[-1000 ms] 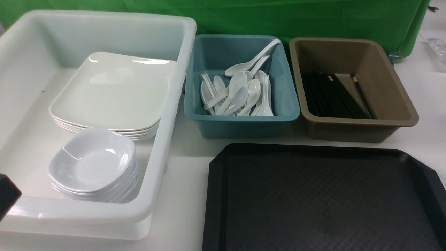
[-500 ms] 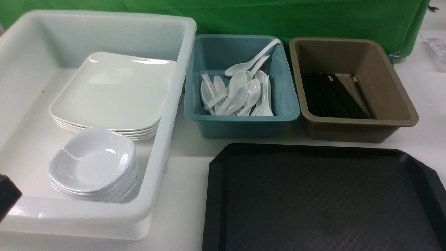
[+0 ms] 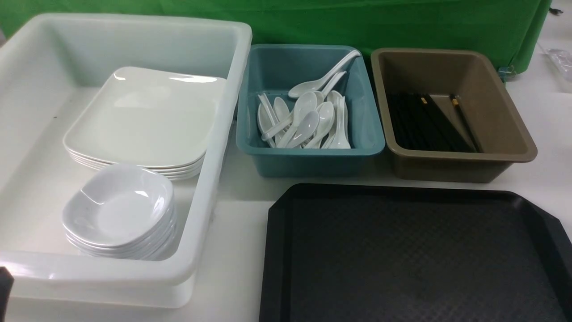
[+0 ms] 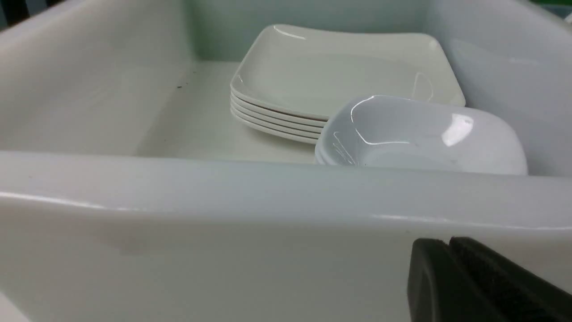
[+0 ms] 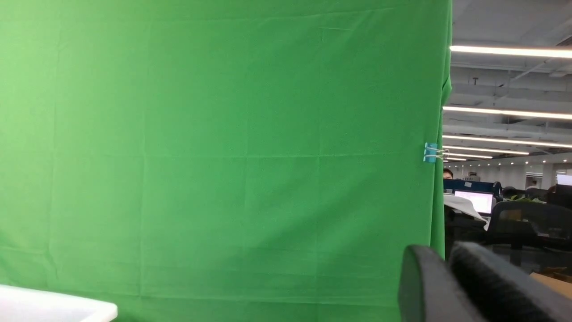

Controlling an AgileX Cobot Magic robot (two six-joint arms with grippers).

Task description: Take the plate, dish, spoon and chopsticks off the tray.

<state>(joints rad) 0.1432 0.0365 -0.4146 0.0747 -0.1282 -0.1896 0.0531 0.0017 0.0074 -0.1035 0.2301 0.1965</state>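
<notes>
The black tray (image 3: 411, 259) lies bare at the front right. Several white square plates (image 3: 143, 116) (image 4: 339, 71) are stacked in the white tub (image 3: 111, 268), with a stack of small deep dishes (image 3: 118, 205) (image 4: 420, 134) in front of them. White spoons (image 3: 308, 120) fill the teal tub. Black chopsticks (image 3: 424, 123) lie in the brown tub. My left gripper (image 4: 448, 241) is shut and empty, just outside the white tub's near wall (image 4: 223, 188). My right gripper (image 5: 446, 250) is raised and faces the green curtain, its fingertips a narrow slit apart with nothing between them.
The teal tub (image 3: 308, 161) and brown tub (image 3: 447, 167) stand side by side behind the tray, right of the white tub. A green curtain (image 3: 357, 22) (image 5: 223, 156) hangs behind them. A dark part of my left arm (image 3: 4, 288) shows at the bottom left corner.
The dark part of my left arm has sunk lower and further out at the bottom left corner of the front view. Nothing else has moved.
</notes>
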